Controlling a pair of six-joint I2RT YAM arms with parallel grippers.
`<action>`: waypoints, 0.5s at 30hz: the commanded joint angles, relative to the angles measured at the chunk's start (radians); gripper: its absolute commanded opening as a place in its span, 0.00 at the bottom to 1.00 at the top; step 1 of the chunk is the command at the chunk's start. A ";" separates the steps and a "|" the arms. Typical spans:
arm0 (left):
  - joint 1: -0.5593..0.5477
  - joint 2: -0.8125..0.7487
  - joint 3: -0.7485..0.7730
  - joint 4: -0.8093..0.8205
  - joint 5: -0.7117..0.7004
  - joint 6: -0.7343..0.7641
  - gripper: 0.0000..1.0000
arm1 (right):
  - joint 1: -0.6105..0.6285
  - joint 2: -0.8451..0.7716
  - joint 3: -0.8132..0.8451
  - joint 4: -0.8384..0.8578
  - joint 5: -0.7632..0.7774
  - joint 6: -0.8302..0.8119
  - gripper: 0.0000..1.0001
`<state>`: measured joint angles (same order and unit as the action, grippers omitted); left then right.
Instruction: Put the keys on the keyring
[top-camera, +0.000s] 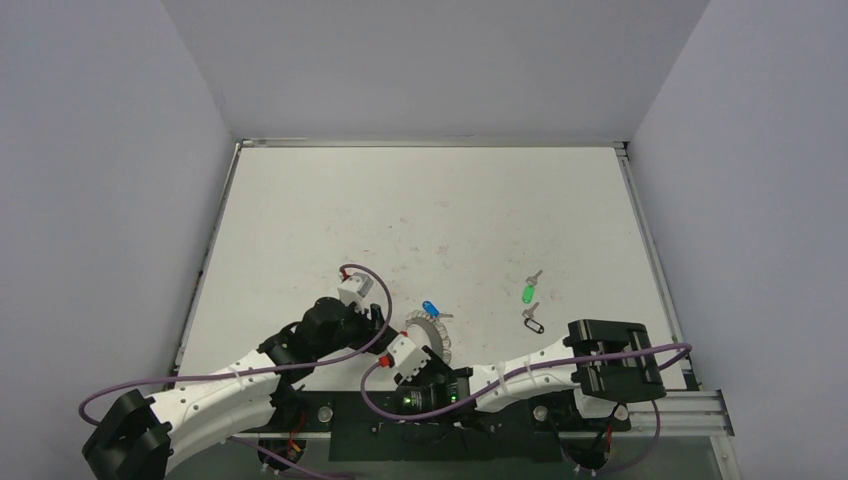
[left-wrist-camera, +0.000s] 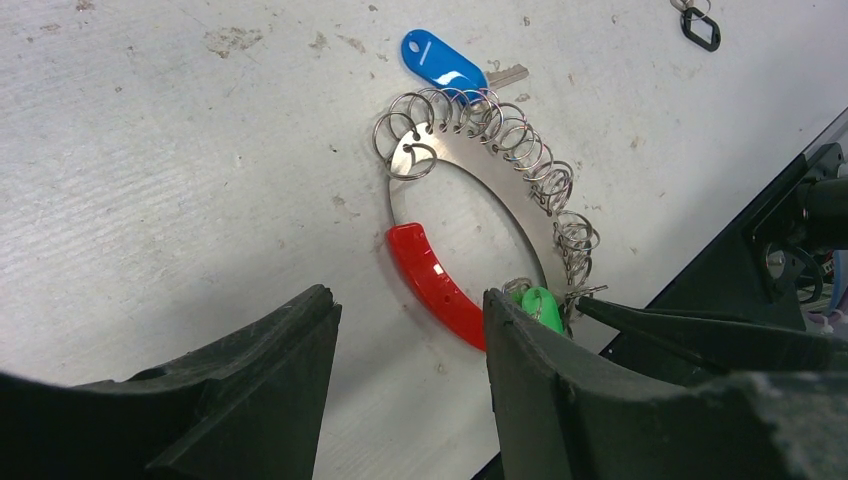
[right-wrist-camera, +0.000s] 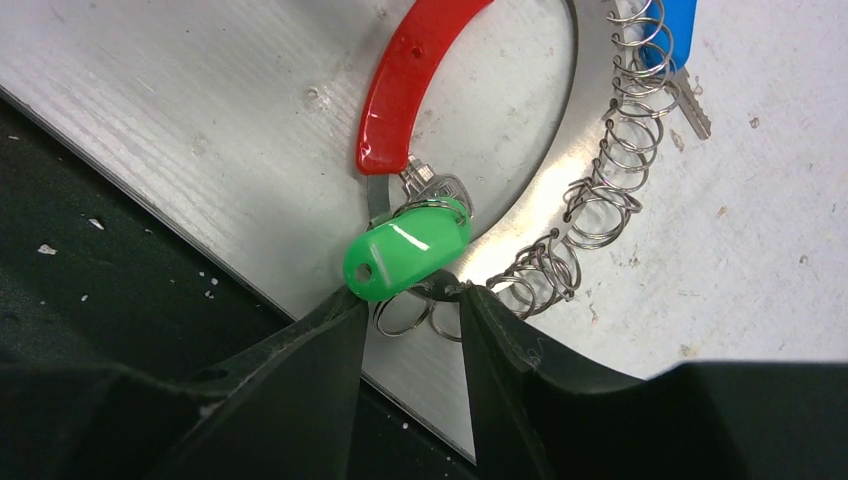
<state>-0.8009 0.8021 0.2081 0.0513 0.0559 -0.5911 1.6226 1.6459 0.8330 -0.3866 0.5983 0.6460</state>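
The keyring (left-wrist-camera: 470, 158), a flat silvery loop with wire coils and a red section (left-wrist-camera: 430, 285), lies on the table near the arms' bases. A blue-headed key (left-wrist-camera: 440, 62) rests at its far side. A green-headed key (right-wrist-camera: 408, 250) hangs on a small ring by the red section's end. My left gripper (left-wrist-camera: 408, 298) hovers open over the red section and holds nothing. My right gripper (right-wrist-camera: 412, 298) has its jaws a little apart at the ring's near edge. The green head touches its left fingertip (right-wrist-camera: 350, 310), and small rings lie in the gap. Another green key (top-camera: 527, 293) lies alone to the right.
A black-framed key tag with a small silver key lies right of the keyring, near the loose green key. The table's near edge and the black base rail (right-wrist-camera: 120, 260) run just below the ring. The white table (top-camera: 420, 210) stretches back to grey walls.
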 joint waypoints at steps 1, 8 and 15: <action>0.007 -0.021 0.017 0.004 -0.015 0.003 0.53 | -0.013 0.022 0.003 -0.027 0.019 0.043 0.39; 0.007 -0.024 0.026 -0.009 -0.014 0.008 0.53 | -0.019 0.006 -0.004 -0.055 -0.022 0.054 0.24; 0.008 -0.021 0.028 -0.006 -0.023 0.006 0.53 | -0.019 -0.069 -0.041 -0.075 -0.045 0.055 0.14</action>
<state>-0.8009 0.7891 0.2081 0.0311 0.0517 -0.5907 1.6096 1.6325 0.8196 -0.4145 0.5720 0.6907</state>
